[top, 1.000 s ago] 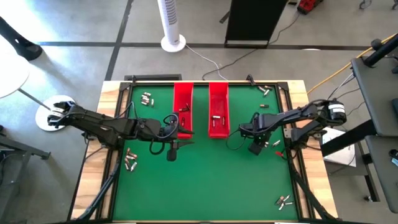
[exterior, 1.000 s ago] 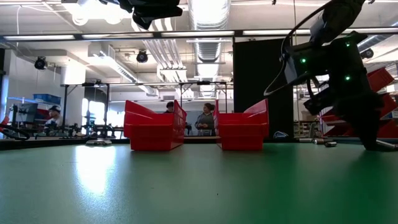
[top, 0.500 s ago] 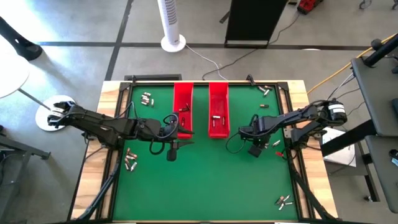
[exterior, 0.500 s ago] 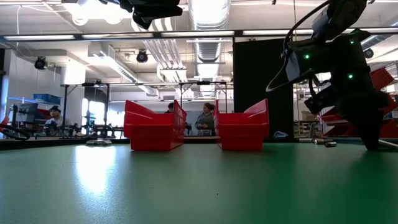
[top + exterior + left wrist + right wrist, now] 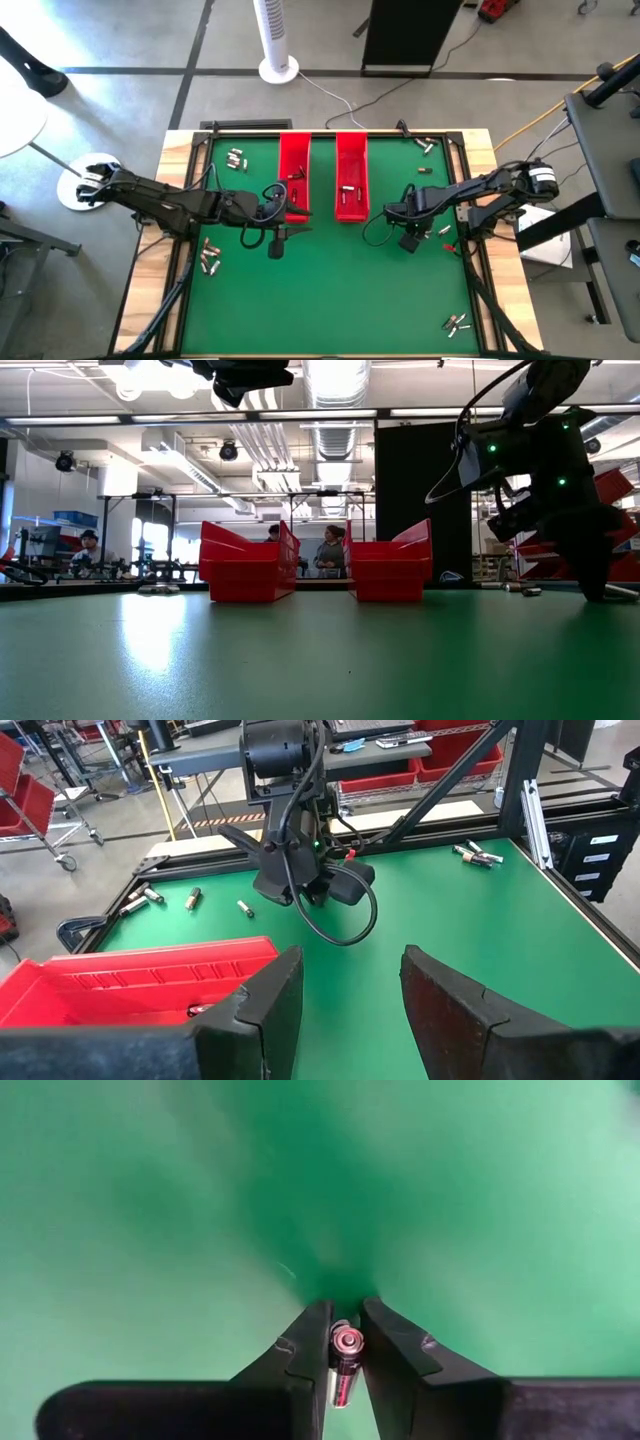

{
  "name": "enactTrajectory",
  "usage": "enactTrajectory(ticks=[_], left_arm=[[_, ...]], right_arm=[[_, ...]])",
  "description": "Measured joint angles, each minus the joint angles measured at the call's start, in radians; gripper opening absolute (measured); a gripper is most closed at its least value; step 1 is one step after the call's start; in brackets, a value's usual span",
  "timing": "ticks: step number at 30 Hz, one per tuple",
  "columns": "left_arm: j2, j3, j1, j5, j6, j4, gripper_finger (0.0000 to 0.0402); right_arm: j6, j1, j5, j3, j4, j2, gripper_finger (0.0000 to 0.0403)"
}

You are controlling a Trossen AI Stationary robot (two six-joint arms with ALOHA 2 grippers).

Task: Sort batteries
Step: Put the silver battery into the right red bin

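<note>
Down on the green mat (image 5: 330, 290) — right gripper (image 5: 345, 1342) jaws pinch one battery (image 5: 343, 1363); left gripper (image 5: 350, 995) jaws gape, holding nothing.

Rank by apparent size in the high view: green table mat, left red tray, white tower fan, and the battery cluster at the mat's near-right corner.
1. Green felt table mat
2. White tower fan and left red plastic tray: too alike to rank; the fan stands upright, foreshortened.
3. Silvery battery cluster

Bright ceiling lamps (image 5: 150, 375) light my green worktop (image 5: 330, 290) unevenly and throw a pale glare patch across it in the low view. My right wrist view is blurred beyond the fingers (image 5: 300, 1355), with a dark shadow there.
</note>
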Motion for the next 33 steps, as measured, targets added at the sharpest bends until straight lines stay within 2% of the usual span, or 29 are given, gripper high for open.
enactTrajectory(ticks=[14, 33], left_arm=[[0.000, 0.000, 0.000, 0.000, 0.000, 0.001, 0.0149], [0.000, 0.000, -0.001, 0.000, 0.000, 0.001, 0.0149]], right_arm=[[0.008, 0.012, 0.004, 0.004, 0.110, -0.014, 0.0046], [0.053, 0.177, 0.004, 0.005, 0.385, -0.015, 0.0039]])
